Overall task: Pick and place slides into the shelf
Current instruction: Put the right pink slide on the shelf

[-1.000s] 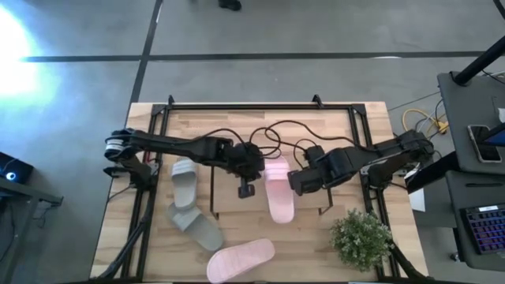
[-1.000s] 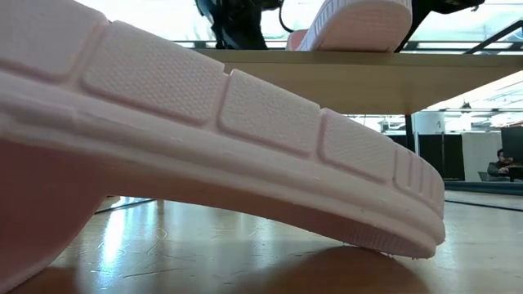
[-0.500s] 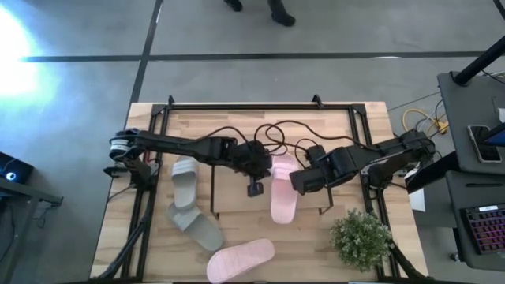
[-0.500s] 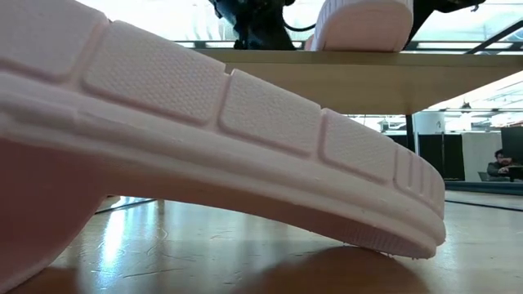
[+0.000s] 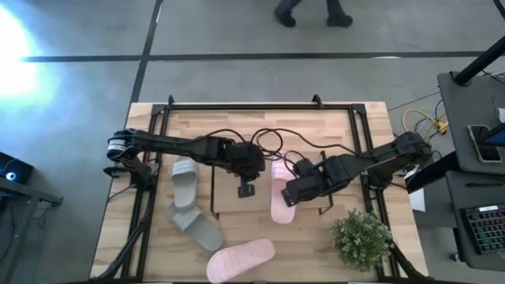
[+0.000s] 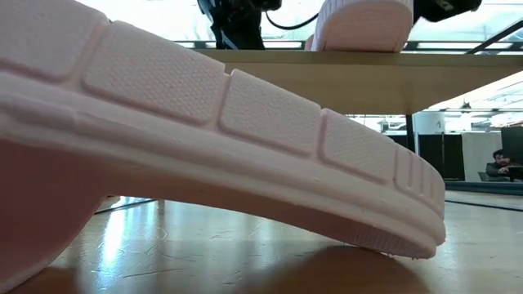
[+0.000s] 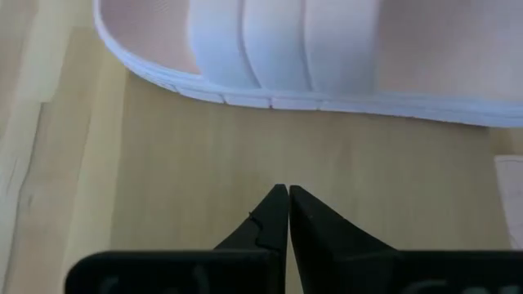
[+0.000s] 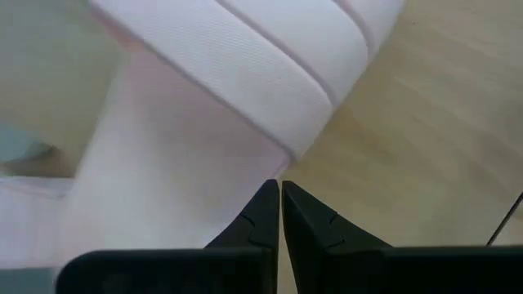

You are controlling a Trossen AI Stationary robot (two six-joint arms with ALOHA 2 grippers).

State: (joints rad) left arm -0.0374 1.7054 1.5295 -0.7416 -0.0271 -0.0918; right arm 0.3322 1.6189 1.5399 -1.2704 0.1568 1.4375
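Right hand (image 5: 289, 194) closed — beside pink slide (image 5: 281, 192), shelf (image 5: 229, 197)

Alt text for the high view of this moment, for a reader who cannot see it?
Seen from above, a pale pink slide lies on the shelf, with the shut left gripper and shut right gripper on either side of it. Two grey-green slides and a second pink slide lie on the table, near a small green plant.

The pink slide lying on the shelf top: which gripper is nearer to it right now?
Right. The right gripper, shut, sits at the edge of the pink slide on the shelf, by its strap. The left gripper, also shut, hangs over bare plank, apart from the slide.
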